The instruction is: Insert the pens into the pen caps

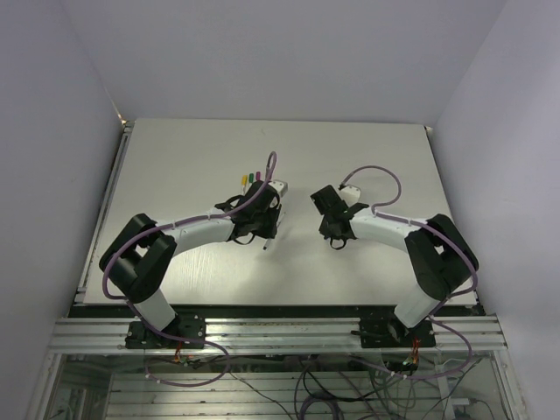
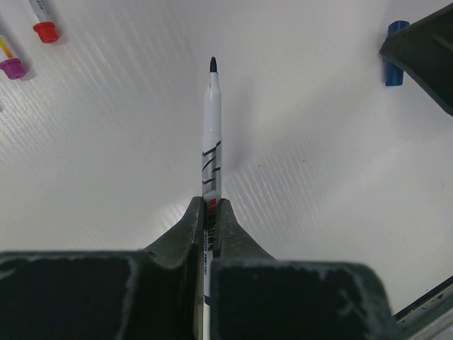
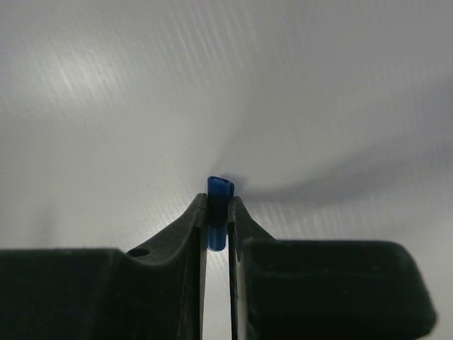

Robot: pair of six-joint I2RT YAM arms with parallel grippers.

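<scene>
My left gripper (image 2: 211, 205) is shut on a white pen (image 2: 212, 127), whose bare dark tip (image 2: 213, 65) points away from the wrist above the table. My right gripper (image 3: 219, 202) is shut on a short blue pen cap (image 3: 220, 188), which stands upright between its jaws. From the left wrist, that blue cap (image 2: 395, 53) shows at the upper right against a dark finger (image 2: 425, 49) of the right gripper. In the top view the left gripper (image 1: 262, 233) and the right gripper (image 1: 332, 234) face each other at mid table, a small gap apart.
Other pens lie on the table beyond the left wrist, their yellow, green and purple caps (image 1: 251, 178) showing. A red-capped pen (image 2: 45, 30) and a purple-capped pen (image 2: 13, 68) lie at the upper left of the left wrist view. The white table (image 1: 394, 157) is walled on three sides.
</scene>
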